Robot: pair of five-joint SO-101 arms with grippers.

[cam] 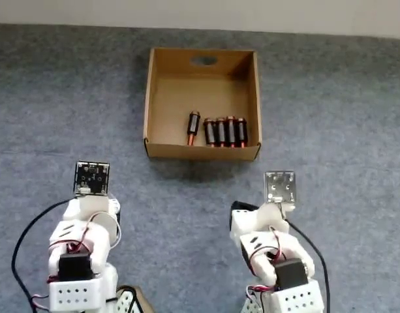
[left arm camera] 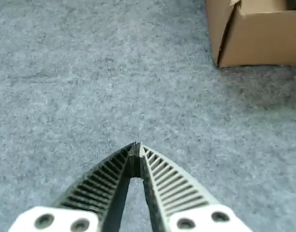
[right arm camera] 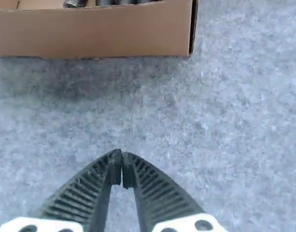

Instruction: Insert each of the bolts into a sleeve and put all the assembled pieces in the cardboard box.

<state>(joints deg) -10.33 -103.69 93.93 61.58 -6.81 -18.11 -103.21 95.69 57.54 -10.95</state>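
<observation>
High view: sleeved bolts lengthwise near-to-far

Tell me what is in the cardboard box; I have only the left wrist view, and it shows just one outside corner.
Observer: In the high view the cardboard box holds a row of assembled pieces side by side along the wall nearest the arms, with one tilted piece next to them.
Operator: Report the right end effector.
Observer: The right end effector is shut with nothing in it, over the grey carpet, short of the box.
</observation>
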